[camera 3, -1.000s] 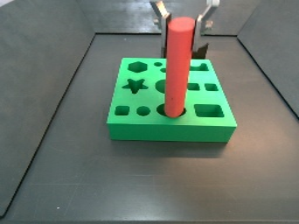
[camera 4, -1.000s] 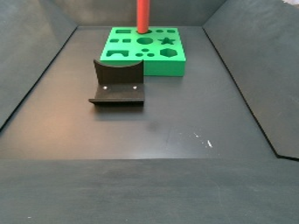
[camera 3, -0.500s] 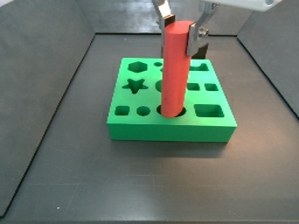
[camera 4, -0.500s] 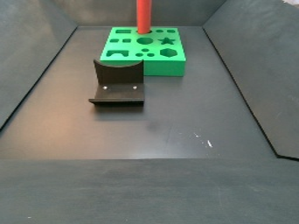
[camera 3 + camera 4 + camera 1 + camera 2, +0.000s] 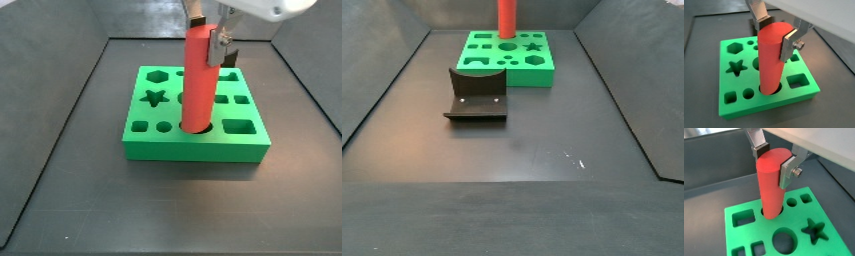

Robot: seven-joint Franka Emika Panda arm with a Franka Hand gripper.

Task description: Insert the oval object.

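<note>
The oval object (image 5: 771, 60) is a long red-orange rod. It stands upright with its lower end just over a hole near the edge of the green block (image 5: 737, 100), which has several shaped holes. It shows in both wrist views (image 5: 771, 183) and both side views (image 5: 198, 85) (image 5: 506, 18). My gripper (image 5: 775, 34) is at the rod's top, with one silver finger (image 5: 787, 45) pressed on its side and the other (image 5: 759, 12) against the opposite side. It shows the same way in a wrist view (image 5: 774, 162) and a side view (image 5: 207, 35).
The green block (image 5: 201, 150) sits on a dark floor with low walls around it. The fixture (image 5: 476, 95) stands on the floor beside the block (image 5: 543, 75). The star, hexagon, square and round holes in the block show empty.
The fingers were already closed on the rod's top a second ago. They are still closed on it. The rod stays just over its hole.
</note>
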